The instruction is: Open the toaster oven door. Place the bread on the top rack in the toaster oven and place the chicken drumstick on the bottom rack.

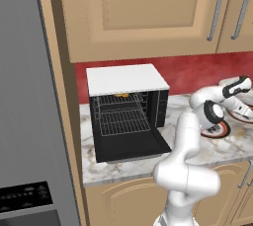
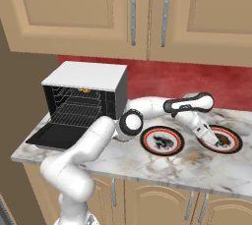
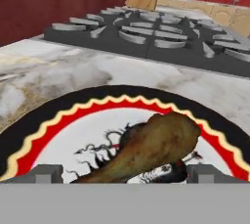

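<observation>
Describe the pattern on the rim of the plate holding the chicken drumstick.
The plate has a black rim, then scalloped yellow and red bands around white; clearest in the hand view.

All three rendered views were evenly and brightly lit, with no glare. Soft shadow sat under the cabinets [image 2: 133, 17] and inside the toaster oven [image 1: 126, 109]. Edges looked slightly jagged and low in detail. In the hand view, the chicken drumstick [image 3: 151, 147] was close and somewhat blurry, its texture smeared.

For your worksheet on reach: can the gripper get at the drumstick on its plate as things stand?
Probably yes: the gripper is open just above the drumstick, which lies uncovered on the plate.
</observation>
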Robot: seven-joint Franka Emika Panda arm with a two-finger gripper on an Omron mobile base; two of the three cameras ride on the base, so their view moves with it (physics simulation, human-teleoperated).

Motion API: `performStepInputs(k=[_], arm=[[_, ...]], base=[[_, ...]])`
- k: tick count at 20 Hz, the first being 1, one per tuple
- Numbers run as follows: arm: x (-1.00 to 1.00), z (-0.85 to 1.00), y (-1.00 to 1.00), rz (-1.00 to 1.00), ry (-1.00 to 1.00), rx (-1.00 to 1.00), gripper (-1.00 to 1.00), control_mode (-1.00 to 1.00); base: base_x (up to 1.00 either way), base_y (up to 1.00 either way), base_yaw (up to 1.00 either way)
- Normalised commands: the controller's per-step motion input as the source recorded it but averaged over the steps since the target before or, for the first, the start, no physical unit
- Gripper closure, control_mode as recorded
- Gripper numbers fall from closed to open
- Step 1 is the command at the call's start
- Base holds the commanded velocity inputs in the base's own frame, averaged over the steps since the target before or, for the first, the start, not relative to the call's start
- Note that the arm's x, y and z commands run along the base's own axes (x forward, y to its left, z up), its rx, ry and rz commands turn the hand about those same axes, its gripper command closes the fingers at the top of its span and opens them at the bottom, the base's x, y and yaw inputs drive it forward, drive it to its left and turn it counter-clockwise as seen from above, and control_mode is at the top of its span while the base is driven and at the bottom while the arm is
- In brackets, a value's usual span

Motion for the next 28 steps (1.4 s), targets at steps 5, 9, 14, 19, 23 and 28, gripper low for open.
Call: performStepInputs(k=[5,9,14,19,23,28], arm=[[0.89,-0.01,-0.40,0.05,0.21,0.17,-1.00,-1.00],[0.49,-0.20,-0.43,0.07,0.23,0.13,-1.00,-1.00],[0.09,0.00,-0.17,0.02,0.15,0.13,1.00,-1.00],[-0.08,0.31,-0.03,0.00,0.03,0.15,1.00,-1.00],[-0.72,0.61,0.02,0.00,0.00,0.12,1.00,-1.00],[-1.00,0.62,0.28,0.02,0.00,0.06,1.00,-1.00]], base=[[0.00,0.00,0.00],[0.00,0.00,0.00],[0.00,0.00,0.00],[0.00,0.00,0.00],[0.00,0.00,0.00],[0.00,0.00,0.00]])
